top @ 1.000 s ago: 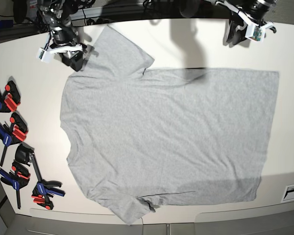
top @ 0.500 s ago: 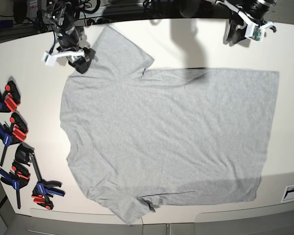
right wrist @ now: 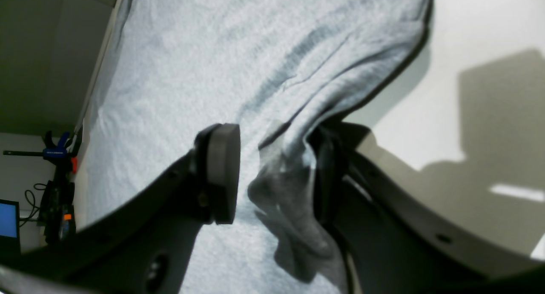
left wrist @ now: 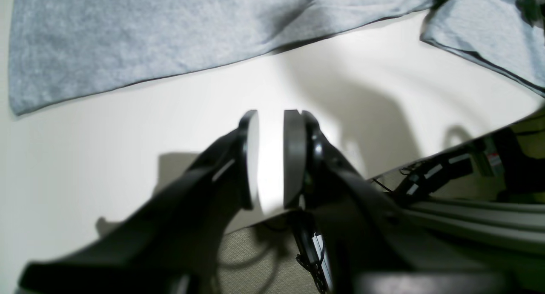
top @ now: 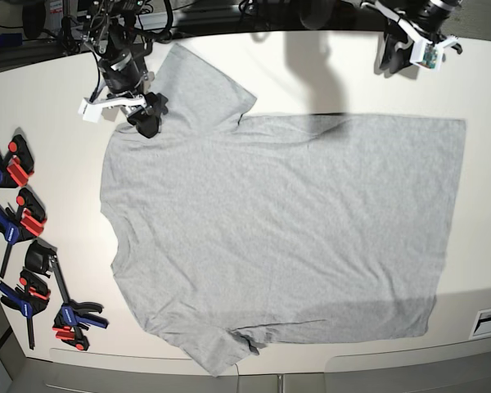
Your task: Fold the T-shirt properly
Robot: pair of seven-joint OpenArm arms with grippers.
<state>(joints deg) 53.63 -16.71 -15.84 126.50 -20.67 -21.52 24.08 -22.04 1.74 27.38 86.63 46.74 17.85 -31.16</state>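
The T-shirt (top: pixel 278 229) is lying flat across the white table (top: pixel 49 98), plain side showing, one lower sleeve tip running past the table's front edge. The right gripper (right wrist: pixel 272 175) is sitting at the shirt's upper sleeve, jaws standing apart with a bunched fold of grey fabric rising between them; one pad is hiding behind cloth. The left gripper (left wrist: pixel 271 158) is hovering beyond the shirt's hem corner, jaws slightly parted, gripping nothing. Clamps (top: pixel 24 262) are lying beside the collar.
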